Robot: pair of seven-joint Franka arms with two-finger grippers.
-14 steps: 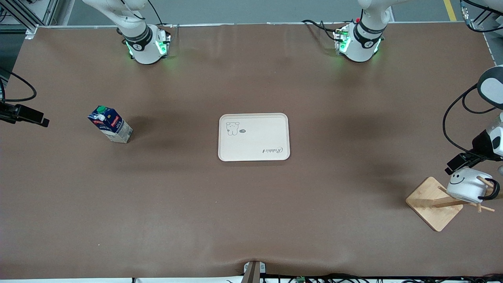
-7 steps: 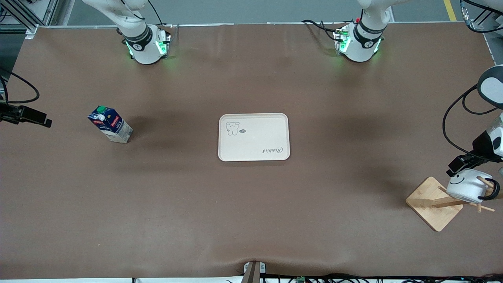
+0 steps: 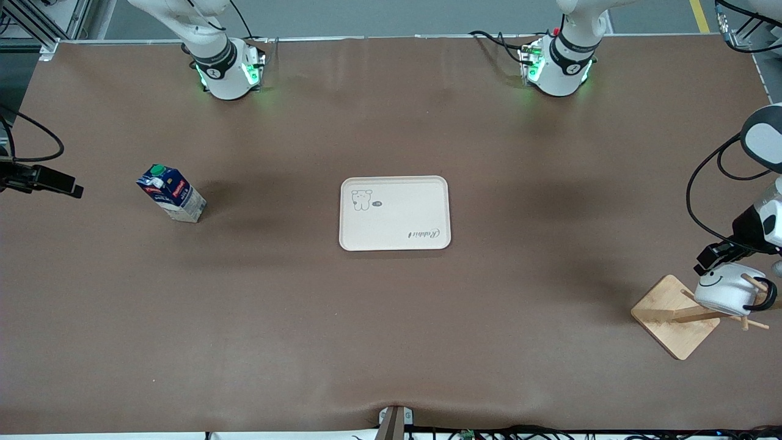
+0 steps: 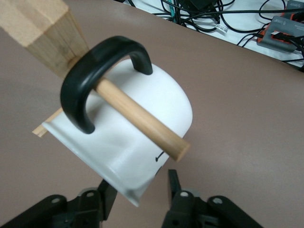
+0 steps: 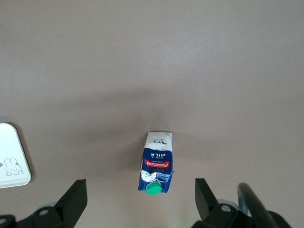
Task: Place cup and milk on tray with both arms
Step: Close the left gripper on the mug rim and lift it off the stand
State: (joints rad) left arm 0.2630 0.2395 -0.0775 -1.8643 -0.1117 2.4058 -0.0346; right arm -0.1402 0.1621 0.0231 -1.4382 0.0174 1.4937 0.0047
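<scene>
The white smiley cup point(image 3: 727, 290) hangs by its black handle point(image 4: 85, 90) on a peg of the wooden rack point(image 3: 672, 318) at the left arm's end of the table. My left gripper point(image 3: 710, 260) is at the cup's rim point(image 4: 139, 184), fingers either side of the wall; one finger point(image 4: 173, 185) still stands apart from it. The milk point(image 3: 174, 197) stands upright toward the right arm's end. My right gripper point(image 3: 64, 185) hovers open over the table's edge there, well short of the milk point(image 5: 156, 164). The cream tray point(image 3: 397, 238) lies mid-table with nothing on it.
The rack's wooden peg point(image 4: 142, 122) runs through the cup's handle, and its post point(image 4: 45, 33) rises beside it. Cables point(image 4: 199, 14) lie off the table's edge near the rack. A corner of the tray point(image 5: 12, 152) shows in the right wrist view.
The left gripper's fingers have narrowed around the cup's rim and it has edged closer to the cup. The right gripper has barely moved.
</scene>
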